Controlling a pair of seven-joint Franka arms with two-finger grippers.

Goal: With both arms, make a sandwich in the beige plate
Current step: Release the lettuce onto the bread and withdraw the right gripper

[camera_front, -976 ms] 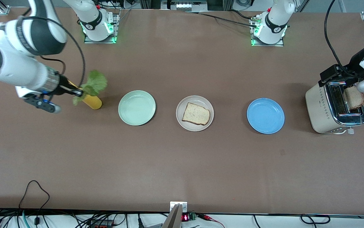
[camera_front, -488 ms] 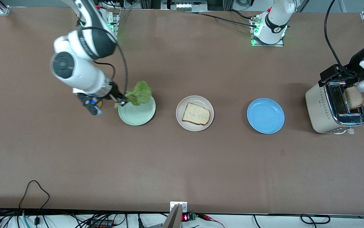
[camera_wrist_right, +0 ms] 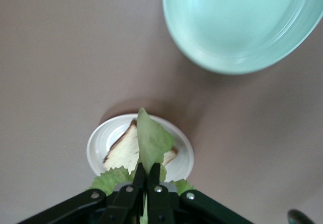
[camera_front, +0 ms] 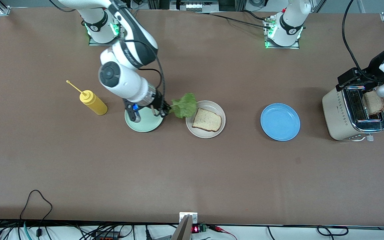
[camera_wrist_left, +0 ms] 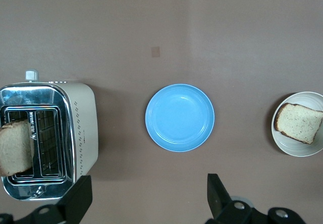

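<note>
The beige plate [camera_front: 199, 133] sits mid-table with one toast slice [camera_front: 207, 120] on it. My right gripper [camera_front: 165, 110] is shut on a ruffled green lettuce leaf [camera_front: 184, 106], holding it over the plate's rim on the side toward the right arm's end. The right wrist view shows the shut gripper [camera_wrist_right: 146, 172], the leaf [camera_wrist_right: 151, 138], the toast [camera_wrist_right: 121, 156] and the plate [camera_wrist_right: 100, 146] below. A second toast slice [camera_front: 374, 102] stands in the toaster [camera_front: 340, 116]. My left gripper [camera_wrist_left: 146, 204] is open and empty, high up by the toaster.
A mint-green plate [camera_front: 144, 124] lies under the right wrist. A yellow squeeze bottle [camera_front: 92, 103] stands nearer the right arm's end. A blue plate [camera_front: 280, 121] lies between the beige plate and the toaster.
My right arm has carried the lettuce from over the yellow bottle, across the mint-green plate, to the beige plate's rim. The left arm has not moved.
</note>
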